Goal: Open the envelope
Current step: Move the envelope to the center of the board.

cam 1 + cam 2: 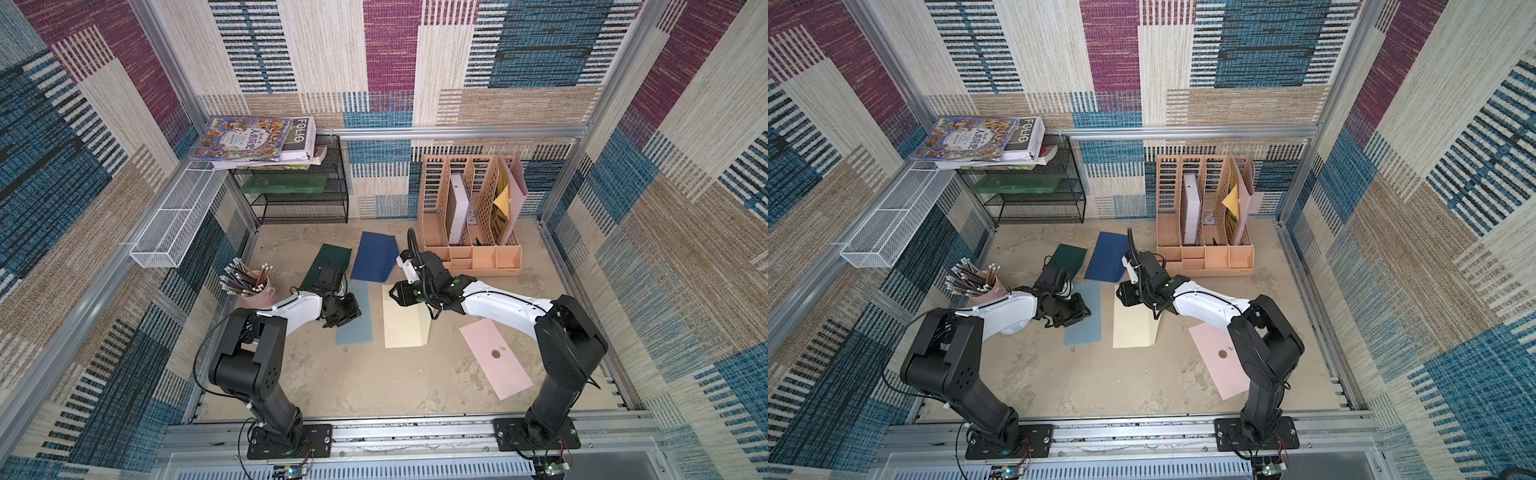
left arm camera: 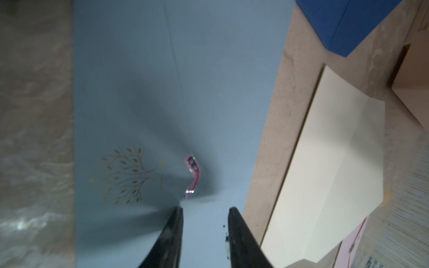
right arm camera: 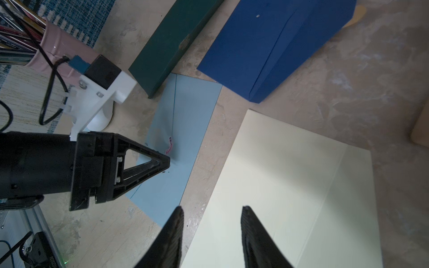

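The left gripper [image 2: 205,210] is hovering low over the light blue envelope [image 1: 354,316], its jaws standing narrowly apart with nothing between them, a small pink sticker [image 2: 193,174] lying just ahead of its tips. To its right, the right gripper [image 3: 212,208] is hanging partly spread and empty over the far end of the cream envelope [image 1: 405,318].

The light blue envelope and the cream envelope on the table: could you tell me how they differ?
The light blue envelope lies flat with its flap down; the cream envelope has its flap folded out along one long side. The light blue envelope carries a gold tree print and a small pink sticker; the cream envelope looks plain. Both lie side by side, lengthwise.
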You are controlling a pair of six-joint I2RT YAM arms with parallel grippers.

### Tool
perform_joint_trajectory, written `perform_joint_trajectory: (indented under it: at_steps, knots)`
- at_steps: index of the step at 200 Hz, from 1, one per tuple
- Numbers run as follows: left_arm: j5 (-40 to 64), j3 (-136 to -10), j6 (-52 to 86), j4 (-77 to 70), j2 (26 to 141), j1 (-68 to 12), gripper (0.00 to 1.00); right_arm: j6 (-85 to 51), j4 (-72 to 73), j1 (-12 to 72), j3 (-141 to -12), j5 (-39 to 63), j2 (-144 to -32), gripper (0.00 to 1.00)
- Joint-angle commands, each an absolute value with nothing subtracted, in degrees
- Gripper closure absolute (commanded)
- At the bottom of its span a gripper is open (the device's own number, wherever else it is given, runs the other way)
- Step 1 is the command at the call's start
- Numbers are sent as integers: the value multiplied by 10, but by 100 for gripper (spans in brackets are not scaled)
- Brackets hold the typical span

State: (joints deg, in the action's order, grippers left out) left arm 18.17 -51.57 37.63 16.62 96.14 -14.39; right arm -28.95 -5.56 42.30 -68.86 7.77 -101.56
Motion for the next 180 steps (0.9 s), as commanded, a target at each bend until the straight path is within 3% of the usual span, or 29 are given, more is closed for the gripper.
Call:
perform_joint_trajectory:
  at_steps: [1,67,133,180]
  knots:
    - [187,-500,388,159,967,-145,65,-294,-47,426,-683,87,-1014,57]
    - [181,-371,415,164,899,-163,65,-289,-46,426,-675,98,-1019,57]
    - [169,-254,482,281,616,-179,63,-286,-53,435,-680,112,-1034,57]
    - [141,-292,489,336,481,-185,60,-295,-45,461,-683,132,-1045,57]
